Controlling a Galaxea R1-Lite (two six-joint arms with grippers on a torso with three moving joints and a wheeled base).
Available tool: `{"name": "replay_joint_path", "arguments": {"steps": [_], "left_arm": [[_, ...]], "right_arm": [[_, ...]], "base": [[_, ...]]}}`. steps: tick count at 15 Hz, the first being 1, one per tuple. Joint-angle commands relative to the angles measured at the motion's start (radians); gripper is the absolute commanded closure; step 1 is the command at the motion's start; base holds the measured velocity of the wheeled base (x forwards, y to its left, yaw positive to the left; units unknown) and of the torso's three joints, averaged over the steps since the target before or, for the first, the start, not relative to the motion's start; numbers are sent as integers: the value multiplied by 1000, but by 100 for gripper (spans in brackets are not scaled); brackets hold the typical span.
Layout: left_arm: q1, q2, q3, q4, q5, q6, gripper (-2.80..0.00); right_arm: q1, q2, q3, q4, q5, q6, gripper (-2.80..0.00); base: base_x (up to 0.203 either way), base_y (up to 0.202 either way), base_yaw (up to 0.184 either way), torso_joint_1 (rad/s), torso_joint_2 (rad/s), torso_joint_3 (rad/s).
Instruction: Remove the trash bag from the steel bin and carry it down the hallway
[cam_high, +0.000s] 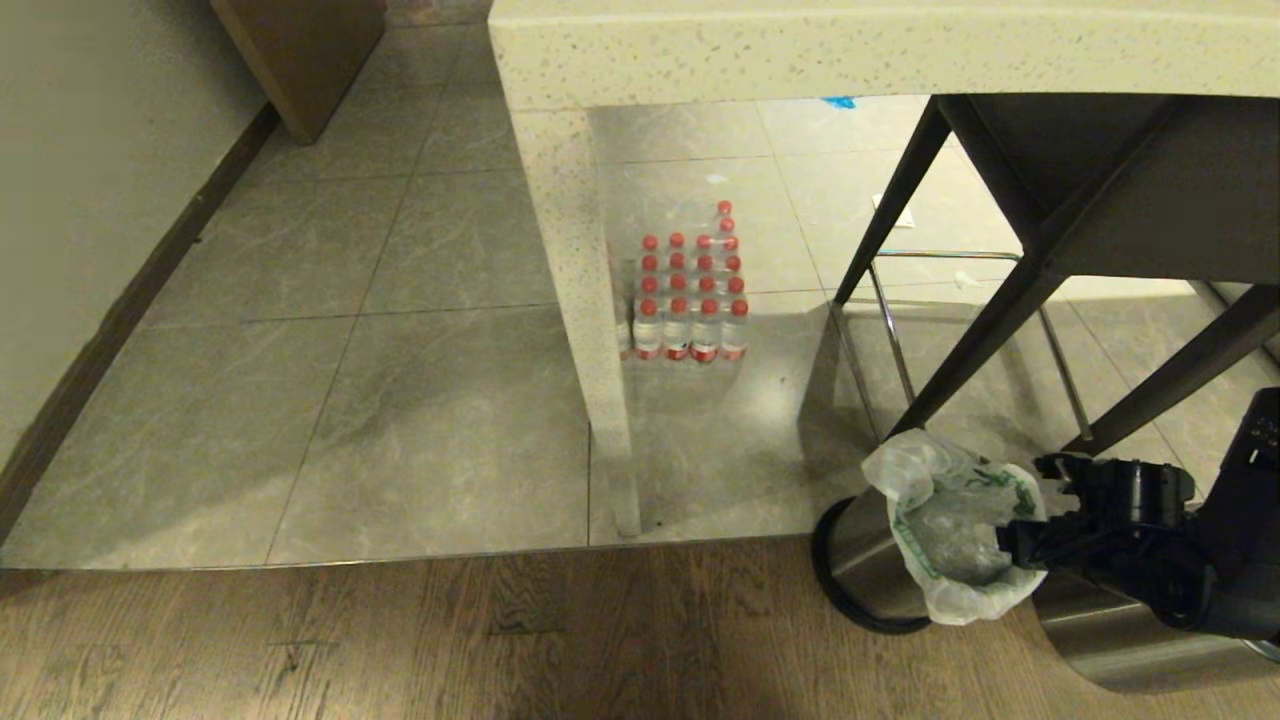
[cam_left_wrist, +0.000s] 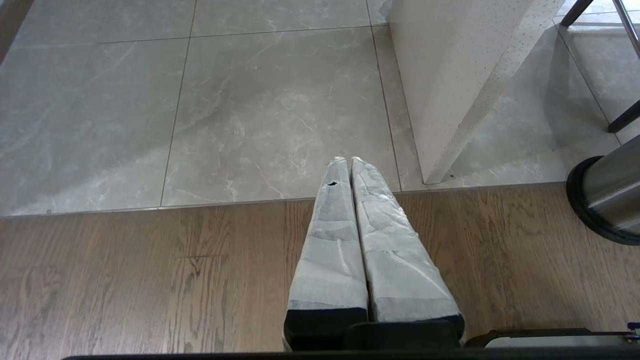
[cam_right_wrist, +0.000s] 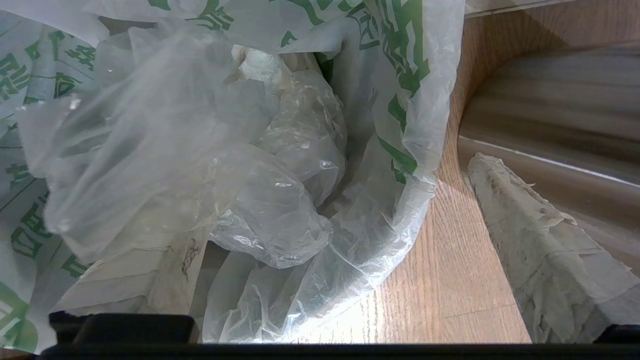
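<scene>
- My right gripper (cam_high: 1040, 515) is spread wide at the rim of the trash bag (cam_high: 950, 530), which lines the steel bin (cam_high: 865, 550).
- My left gripper (cam_left_wrist: 345, 162) is pressed together above the floor.

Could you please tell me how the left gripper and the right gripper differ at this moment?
The left gripper's jaws are shut; the right gripper's stand wide open. The left gripper hangs over the floor, the right gripper at the trash bag's rim. Both have pale wrapped fingers.
</scene>
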Motion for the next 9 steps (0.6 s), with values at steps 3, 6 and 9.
{"name": "replay_joint_path", "arguments": {"steps": [3,6,9], "left_arm": [[0,-1,0,0,1,0,0],[0,0,1,0,2,0,0],[0,-2,0,0,1,0,0]], "right_arm": [[13,-16,20,38,-1,8,-280],[61,-266,111,303,-11,38,-280],[108,-793,200,553,-14,62,-280]], "base": [[0,0,0,0,0,0],[0,0,0,0,0,0],[0,0,0,0,0,0]]}}
